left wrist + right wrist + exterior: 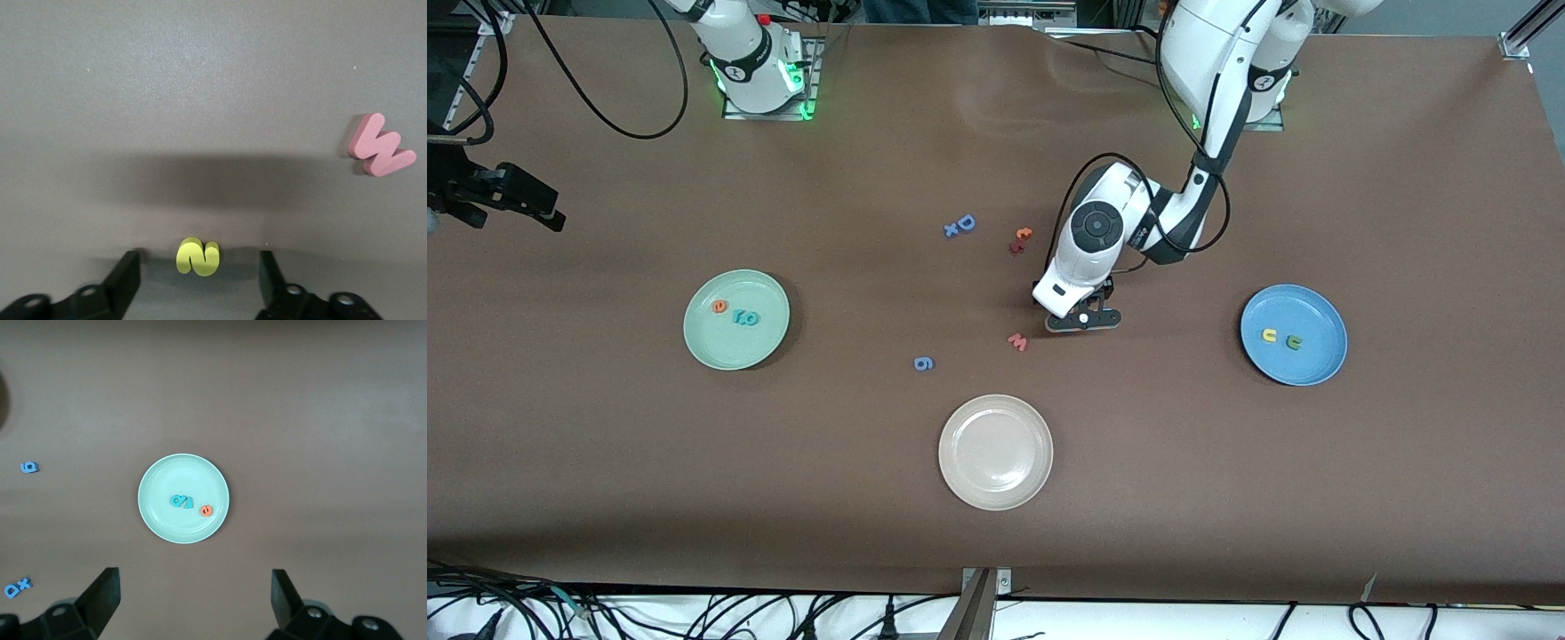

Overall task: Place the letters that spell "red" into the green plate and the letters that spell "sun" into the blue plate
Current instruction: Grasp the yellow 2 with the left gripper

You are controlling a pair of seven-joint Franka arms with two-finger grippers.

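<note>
Since red is done in the green plate and two arches sit in the blue plate, the left tool is set low on the surface, jaws part-open astride the yellow "s", red "w" at 2 o'clock; the right tool waits wide over the green plate.

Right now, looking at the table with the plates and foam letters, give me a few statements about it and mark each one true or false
1. The green plate holds three letters: an orange e, a teal r and a teal d. True.
2. The blue plate holds three letters. False: only a yellow arch and a dark green arch lie in it.
3. The yellow s lies on the table between the left gripper's open fingers. True.
4. The cream plate holds the red w. False: the w lies on the table.
5. The right gripper grips a letter. False: it is open, above the green plate.
</note>
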